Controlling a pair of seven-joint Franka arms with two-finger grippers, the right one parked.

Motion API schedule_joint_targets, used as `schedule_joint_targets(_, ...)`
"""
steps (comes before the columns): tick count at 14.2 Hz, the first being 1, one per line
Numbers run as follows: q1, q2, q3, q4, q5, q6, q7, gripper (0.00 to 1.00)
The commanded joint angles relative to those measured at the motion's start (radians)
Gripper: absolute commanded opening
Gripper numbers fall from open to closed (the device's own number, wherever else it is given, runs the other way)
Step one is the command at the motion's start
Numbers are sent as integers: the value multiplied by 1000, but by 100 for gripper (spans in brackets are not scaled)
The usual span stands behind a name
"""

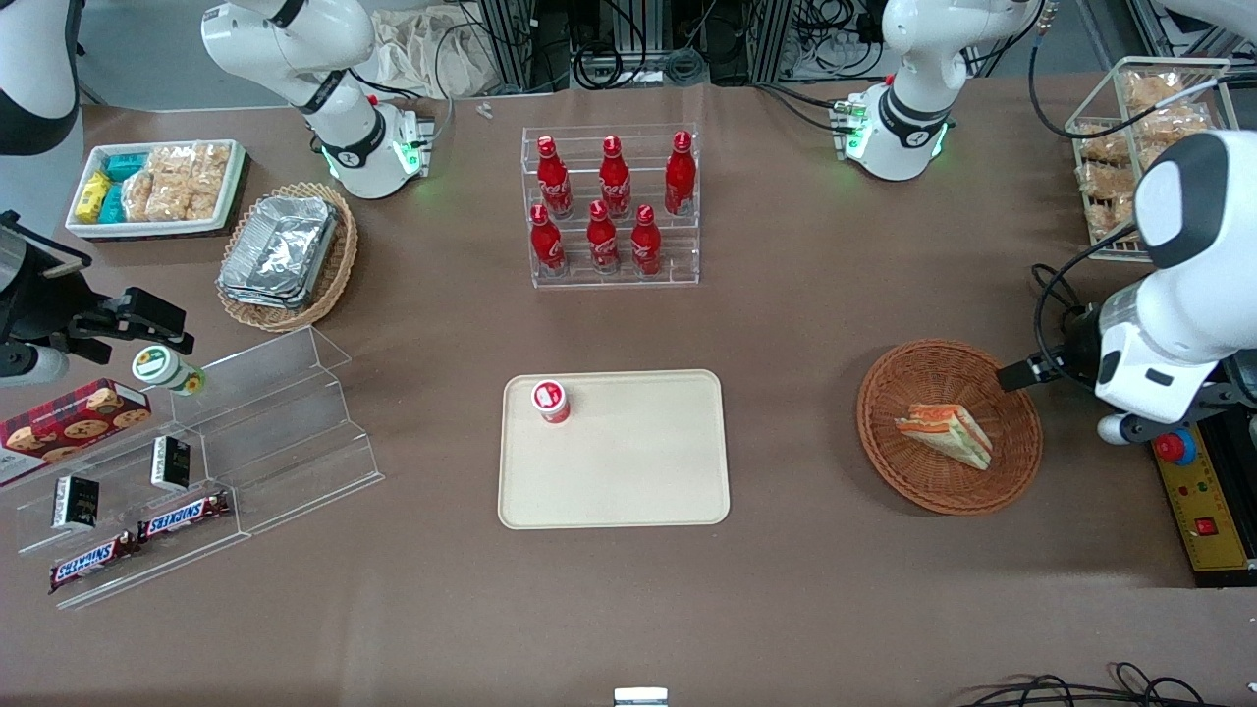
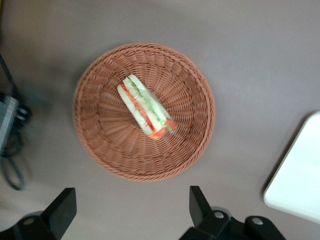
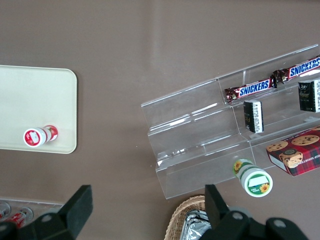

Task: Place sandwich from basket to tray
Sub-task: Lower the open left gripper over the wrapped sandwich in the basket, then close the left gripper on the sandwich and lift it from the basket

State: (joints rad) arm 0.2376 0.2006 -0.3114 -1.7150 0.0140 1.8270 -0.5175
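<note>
The sandwich [image 1: 945, 432], a clear-wrapped triangular wedge with orange-red and green filling, lies in the round reddish-brown wicker basket [image 1: 884, 393] toward the working arm's end of the table. The left wrist view looks down on the sandwich [image 2: 146, 106] lying in the middle of the basket [image 2: 90, 90]. My left gripper [image 1: 1021, 374] hangs above the basket's rim at the working arm's end. The gripper [image 2: 131, 192] is open, with only bare table showing between its black fingers [image 2: 197, 200]. The cream-beige tray [image 1: 628, 471] lies mid-table, and its corner [image 2: 300, 180] shows in the wrist view.
A small red-and-white capped bottle [image 1: 551, 401] stands on the tray's corner. An acrylic rack of red bottles [image 1: 614, 211] stands farther from the front camera. A wire rack of snack packets [image 1: 1139, 147] and a yellow control box [image 1: 1203, 511] flank the working arm.
</note>
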Motion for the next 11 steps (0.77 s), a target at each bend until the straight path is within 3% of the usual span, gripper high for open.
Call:
schedule_joint_targets(1, -3, -24, 8, -104, -19, 107, -250, 100)
schedule_joint_targets(6, 8, 45, 11, -201, -5, 288, -571, 100)
schedule_joint_targets(11, 9, 141, 40, -195, -2, 382, -687, 100)
